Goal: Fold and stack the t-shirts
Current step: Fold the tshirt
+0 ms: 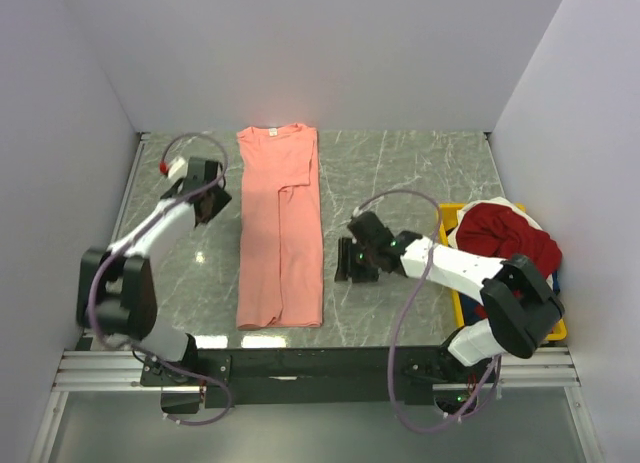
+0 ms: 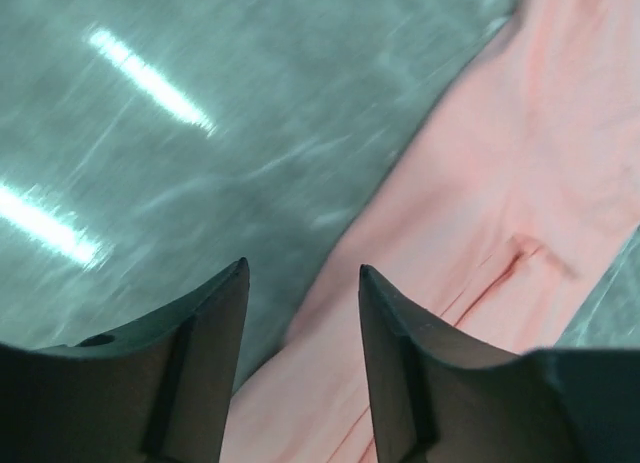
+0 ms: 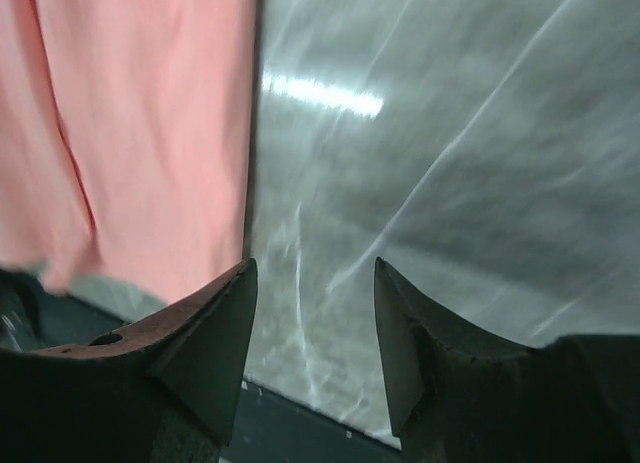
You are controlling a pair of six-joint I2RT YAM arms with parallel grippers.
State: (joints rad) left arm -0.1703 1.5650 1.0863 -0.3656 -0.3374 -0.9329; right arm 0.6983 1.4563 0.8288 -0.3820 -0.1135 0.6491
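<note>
**Pink Shirt Folded to a Strip; Cross Folds and Stack Yet to Come**

Shows the left pincer [image 2: 300, 273] with jaws parted and nothing between them, hanging over the grey marbled surface [image 1: 400, 173] right at the left edge of the salmon-pink t-shirt [image 1: 280, 233], beside its upper half. Shows the right pincer [image 3: 312, 268] likewise open and empty, low over the surface just off the shirt's right edge, nearer the hem. Touches cloth with neither, as far as can be told.

Judging by the lie of the cloth, puts this first shirt only partway done. Lies flat mid-surface as a long narrow strip, collar at the far end, hem toward the arm bases, both sides turned inward to meet in an overlap down the middle. Looks smooth, with few wrinkles and fairly straight edges. Leaves the end-to-end folds yet to make.

Leaves more beyond that: a deep red t-shirt [image 1: 505, 238] heaped and crumpled in the yellow bin [image 1: 452, 213] at the right, with a scrap of white cloth [image 1: 492, 203] behind it. Shows no stack begun anywhere.
</note>
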